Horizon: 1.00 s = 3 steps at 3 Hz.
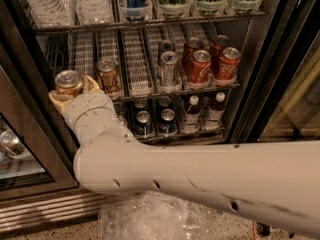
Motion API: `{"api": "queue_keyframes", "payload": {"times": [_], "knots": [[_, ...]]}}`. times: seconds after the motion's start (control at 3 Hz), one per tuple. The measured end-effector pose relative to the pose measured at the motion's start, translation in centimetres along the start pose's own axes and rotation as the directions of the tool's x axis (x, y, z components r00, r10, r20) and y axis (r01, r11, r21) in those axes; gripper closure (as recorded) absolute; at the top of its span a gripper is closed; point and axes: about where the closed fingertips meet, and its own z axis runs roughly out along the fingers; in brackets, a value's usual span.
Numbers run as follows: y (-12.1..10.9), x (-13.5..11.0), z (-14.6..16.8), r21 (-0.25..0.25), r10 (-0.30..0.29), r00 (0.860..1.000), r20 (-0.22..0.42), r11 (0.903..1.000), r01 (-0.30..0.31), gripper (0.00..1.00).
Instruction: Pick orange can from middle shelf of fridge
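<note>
1. the orange can (pixel 69 82) is seen upright at the left end of the middle shelf (pixel 137 64), just in front of that shelf's front edge. its base is judged to be off the shelf.
2. the gripper (pixel 73 91) is found just in front of the same left front corner of the middle shelf, closed around the can's body. one pale finger (pixel 93 85) is pressed to the side nearer the shelf's middle and another to the opposite side, so the can is judged to be pinched.
3. a similar orange can (pixel 108 75) is seen standing on the middle shelf, just inward of the gripped one and apart from it. a silver can (pixel 168 66) and red cans (pixel 200 66) are ranged further toward the shelf's right end.
4. the can is judged to be fairly light and stiff while sealed. its thin walls could be dented by a hard squeeze.
5. its painted metal is expected to be smooth and, coming from a cold shelf, perhaps damp. some slipperiness should be allowed for.
6. the hold is best taken across the mid-body, below the lid's rim. the lid and pull tab are seen uncovered above the fingers, which agrees with such a hold.
7. the fridge (pixel 255 74) has dark framing close beside the middle shelf's left end. a straight, upright withdrawal from the shelf front is judged safest.
</note>
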Motion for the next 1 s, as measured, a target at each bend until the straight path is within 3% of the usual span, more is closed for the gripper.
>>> {"api": "queue_keyframes", "payload": {"times": [0.67,1.0], "knots": [[-1.3,-2.7,-5.4,-0.101,0.012,1.0,0.015,0.9948,-0.01,1.0],[-1.1,-3.1,-5.8,-0.117,0.032,0.999,0.027,0.9927,-0.029,0.96]]}}
